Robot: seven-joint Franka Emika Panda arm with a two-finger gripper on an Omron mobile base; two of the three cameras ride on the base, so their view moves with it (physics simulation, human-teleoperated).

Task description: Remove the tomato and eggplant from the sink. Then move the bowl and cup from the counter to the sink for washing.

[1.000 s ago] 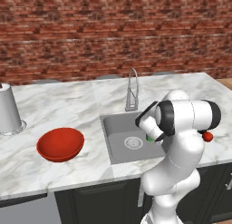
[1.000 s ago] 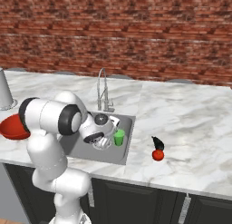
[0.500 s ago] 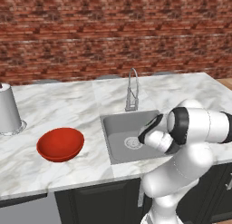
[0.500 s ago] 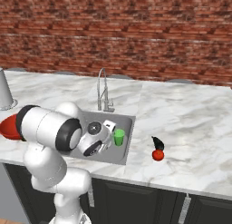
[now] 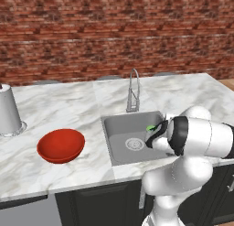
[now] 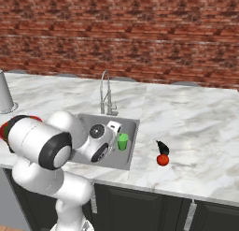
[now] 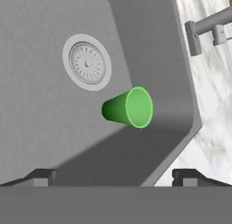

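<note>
The counter point(image 5: 68, 101), a white veined marble top over dark cabinets, carries everything here, and the grey sink point(image 5: 119, 153) is sunk into it just in front of the curved faucet point(image 5: 133, 90). To the left of the basin and apart from it sits the wide red bowl point(image 5: 61, 145), upright on the marble and not yet moved, so that half of the washing job looks undone. The green cup point(image 7: 129, 107) is already inside the sink, standing on the basin floor near one wall and beside the round drain point(image 7: 86, 62); it stands free, nothing touching it, which suggests it has been set down there on purpose. The gripper point(image 7: 115, 175) hangs above the basin with its jaws spread wide and nothing between them, released rather than grasping; in the base views the arm's own bulk hides most of the hand, so how high it sits over the cup is hard to judge. On the marble to the right of the sink, well clear of the rim, lie the dark eggplant point(image 6: 162, 147) and the small red tomato point(image 6: 162, 160), touching or nearly so, evidently parked there to free the basin. A pale canister point(image 5: 9, 110) stands at the far left of the counter.
</note>
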